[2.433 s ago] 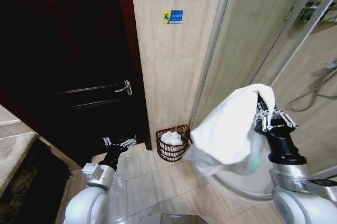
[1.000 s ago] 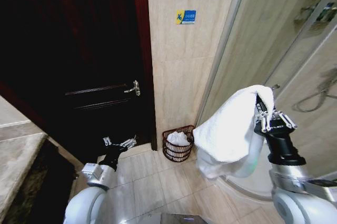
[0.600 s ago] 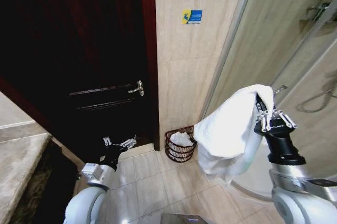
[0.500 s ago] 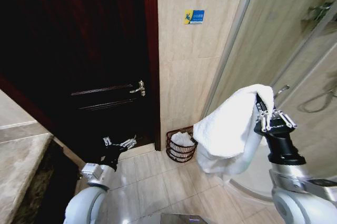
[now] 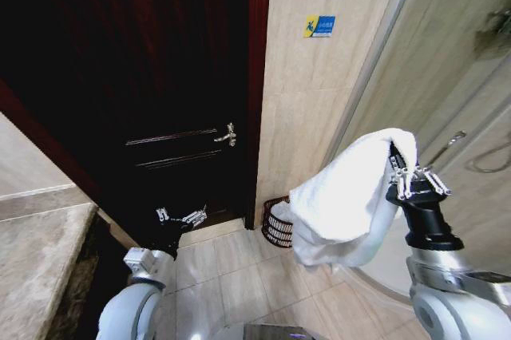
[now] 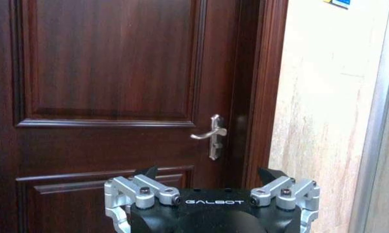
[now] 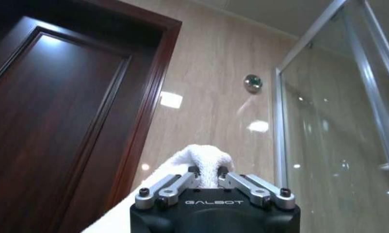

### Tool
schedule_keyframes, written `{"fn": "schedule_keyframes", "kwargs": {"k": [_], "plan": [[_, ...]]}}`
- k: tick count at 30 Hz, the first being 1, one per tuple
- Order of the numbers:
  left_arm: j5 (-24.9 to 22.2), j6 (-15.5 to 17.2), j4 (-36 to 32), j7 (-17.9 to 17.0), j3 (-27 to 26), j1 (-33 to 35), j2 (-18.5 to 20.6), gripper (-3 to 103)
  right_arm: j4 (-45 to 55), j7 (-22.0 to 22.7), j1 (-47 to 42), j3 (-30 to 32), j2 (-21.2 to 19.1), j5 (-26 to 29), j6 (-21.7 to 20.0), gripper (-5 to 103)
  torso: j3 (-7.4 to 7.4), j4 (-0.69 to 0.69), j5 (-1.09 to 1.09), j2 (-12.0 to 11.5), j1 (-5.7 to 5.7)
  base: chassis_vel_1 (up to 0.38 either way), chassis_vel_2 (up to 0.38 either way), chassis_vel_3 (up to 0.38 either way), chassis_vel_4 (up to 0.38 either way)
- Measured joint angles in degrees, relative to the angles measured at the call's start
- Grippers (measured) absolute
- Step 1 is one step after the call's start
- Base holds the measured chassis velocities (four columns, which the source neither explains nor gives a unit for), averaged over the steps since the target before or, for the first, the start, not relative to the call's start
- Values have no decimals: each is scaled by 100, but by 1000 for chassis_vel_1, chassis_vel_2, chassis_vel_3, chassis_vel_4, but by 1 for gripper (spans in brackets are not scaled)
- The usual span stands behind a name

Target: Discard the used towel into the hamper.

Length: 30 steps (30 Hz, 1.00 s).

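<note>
A big dark door (image 5: 144,116) is seen on the left. The white towel (image 5: 343,204) is clamped in the right gripper (image 5: 397,166), held high. The hamper (image 5: 275,224), ahead by the wall, must be neared first. The left gripper (image 5: 180,216) is held low, fingers apart.

The right gripper (image 5: 393,156) is held raised and clamped tight, while the left gripper (image 5: 180,216) is kept low, fingers spread.

Towel (image 5: 347,204): soft white terry cloth, matt. Hamper (image 5: 277,227): thin dark wire weave. Door (image 6: 117,97): glossy dk wood, metal handle (image 6: 212,136). Wall (image 5: 319,116): polished beige tile.
</note>
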Motion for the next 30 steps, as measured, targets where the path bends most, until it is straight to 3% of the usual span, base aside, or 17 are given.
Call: {"fn": "schedule_keyframes", "kwargs": {"k": [9,30], "plan": [[0,0,0,0,0,0,-1,100,0,405,59,-5,15,-223,-27,9,0,0,-2,0,0,0,0,0,0],[0,0,0,0,0,0,-1,100,0,389,103,-62,27,-308,-97,9,0,1,-2,1,0,-34,40,38,-38]]}}
